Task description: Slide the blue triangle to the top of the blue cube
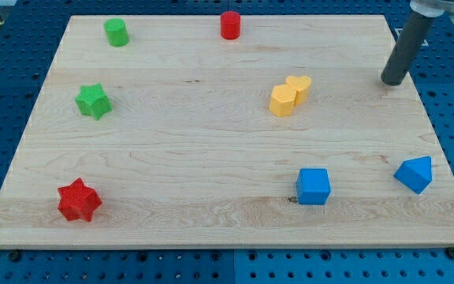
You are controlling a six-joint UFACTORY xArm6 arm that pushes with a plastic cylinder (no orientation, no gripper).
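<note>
Pale wooden board (211, 150), smooth, matt, with fine lengthwise grain and a few darker streaks and knots. Beneath it a blue perforated base (6, 87), apparently painted metal, faintly sheened. Dark rod ending in my tip (392, 82): smooth, matt grey-black, material not discernible, set in a lighter metallic-looking collar at the view's top. Matt moulded plastic, faintly ridged, for all blocks: blue triangle (414, 173), blue cube (314, 186), red star (79, 200), green star (94, 101), green cylinder (117, 32), red cylinder (230, 25), yellow heart (299, 87), yellow hexagonal block (283, 100).
</note>
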